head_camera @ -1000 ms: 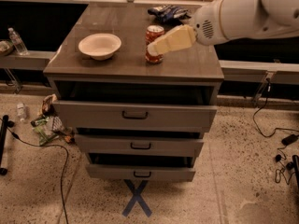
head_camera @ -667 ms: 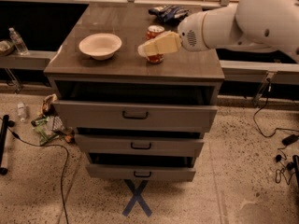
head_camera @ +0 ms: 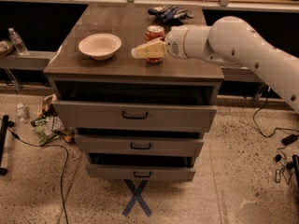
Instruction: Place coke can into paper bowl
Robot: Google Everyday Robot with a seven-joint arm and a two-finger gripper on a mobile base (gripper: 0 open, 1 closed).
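The coke can point(head_camera: 155, 33) is red with a silver top and stands upright on the cabinet top, right of centre. The paper bowl point(head_camera: 99, 45) is off-white, sits upright to the can's left and has nothing in it. My gripper point(head_camera: 145, 51) is cream-coloured and points left. It is low in front of the can, covers the can's lower half, and its tip reaches into the gap between can and bowl. The white arm point(head_camera: 233, 43) comes in from the right.
A dark blue snack bag point(head_camera: 169, 13) lies at the back of the cabinet top point(head_camera: 121, 66). Three drawers point(head_camera: 135, 115) below stand partly pulled out. Litter and a cable lie on the floor at the left, near a bottle point(head_camera: 17, 41) on the side shelf.
The arm has swung left and the gripper has moved left across the front of the can, towards the bowl. The can and the bowl stand where they were.
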